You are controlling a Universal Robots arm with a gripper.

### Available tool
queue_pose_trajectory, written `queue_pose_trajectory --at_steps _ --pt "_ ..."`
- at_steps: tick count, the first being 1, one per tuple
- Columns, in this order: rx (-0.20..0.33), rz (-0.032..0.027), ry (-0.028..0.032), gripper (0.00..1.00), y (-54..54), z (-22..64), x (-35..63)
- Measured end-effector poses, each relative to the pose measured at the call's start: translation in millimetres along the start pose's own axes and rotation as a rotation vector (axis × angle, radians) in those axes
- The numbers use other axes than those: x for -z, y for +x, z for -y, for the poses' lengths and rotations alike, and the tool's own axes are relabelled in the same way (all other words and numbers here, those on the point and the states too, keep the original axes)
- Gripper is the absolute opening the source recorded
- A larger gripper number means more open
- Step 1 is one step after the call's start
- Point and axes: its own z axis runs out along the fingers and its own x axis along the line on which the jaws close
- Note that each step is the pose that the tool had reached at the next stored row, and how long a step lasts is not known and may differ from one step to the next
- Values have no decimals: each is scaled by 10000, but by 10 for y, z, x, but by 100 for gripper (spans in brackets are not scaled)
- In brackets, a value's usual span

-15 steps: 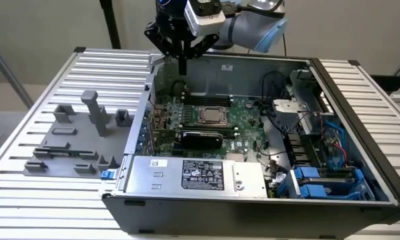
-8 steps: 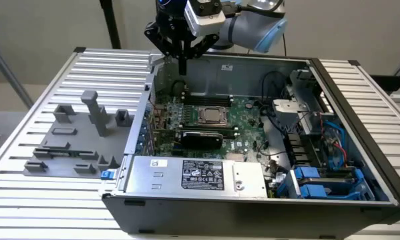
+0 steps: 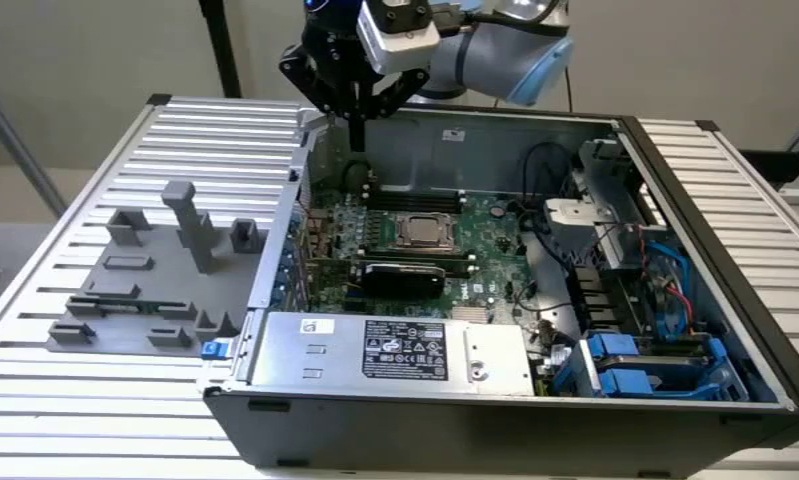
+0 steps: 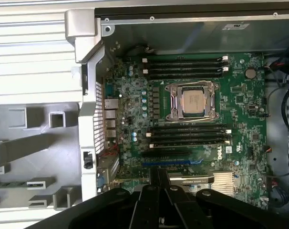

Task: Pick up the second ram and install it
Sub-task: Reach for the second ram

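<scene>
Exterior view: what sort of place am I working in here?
Probably a robot bench for computer assembly, not an office: an open computer case lies on a ribbed metal table, its green circuit board exposed, with a grey parts holder beside it.

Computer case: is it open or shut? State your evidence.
Open. The computer case has no side panel on top, so its motherboard and CPU lie exposed.
</scene>
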Motion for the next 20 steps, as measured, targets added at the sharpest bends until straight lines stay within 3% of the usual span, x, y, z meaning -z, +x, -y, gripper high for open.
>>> queue_pose_trajectory --at_steps 9,20 --pt "1 12 -2 0 401 147 14" --pt "0 13 -2 0 896 220 7"
